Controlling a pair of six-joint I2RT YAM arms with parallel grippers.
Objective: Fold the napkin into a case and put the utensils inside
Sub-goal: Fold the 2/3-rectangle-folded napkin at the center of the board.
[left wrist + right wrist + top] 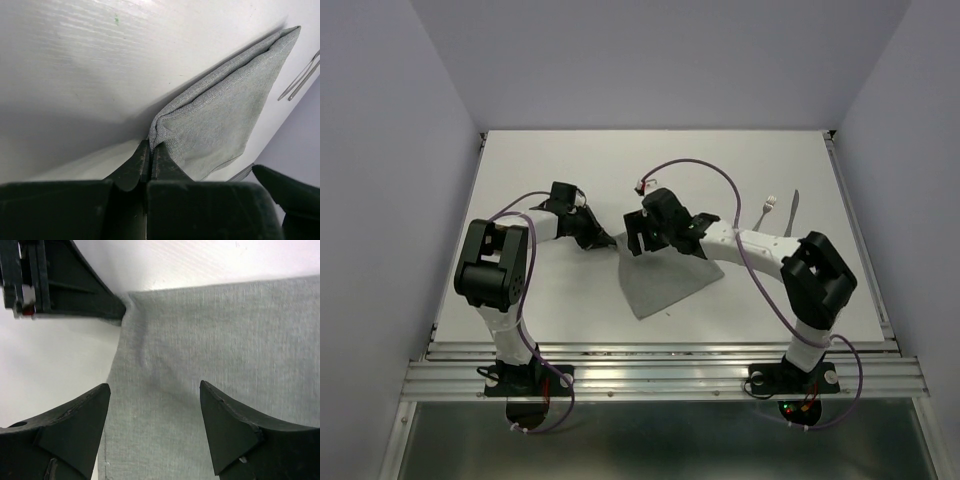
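Observation:
The grey napkin [660, 280] lies folded in layers on the white table, mid-centre. My left gripper [607, 240] is shut on its far left corner, which shows pinched between the jaws in the left wrist view [151, 146]; the napkin [225, 115] fans out beyond. My right gripper [642, 243] is open and empty, just above the napkin's far edge. In the right wrist view its jaws [155, 390] straddle flat cloth [210, 335] without touching it, with the left gripper's fingers [75, 290] at top left. The fork [770, 207] and knife [794, 212] lie apart at the far right.
A thin silver utensil [301, 80] shows at the right edge of the left wrist view. The table's metal front rail [660, 375] runs by the arm bases. Grey walls enclose the table on three sides.

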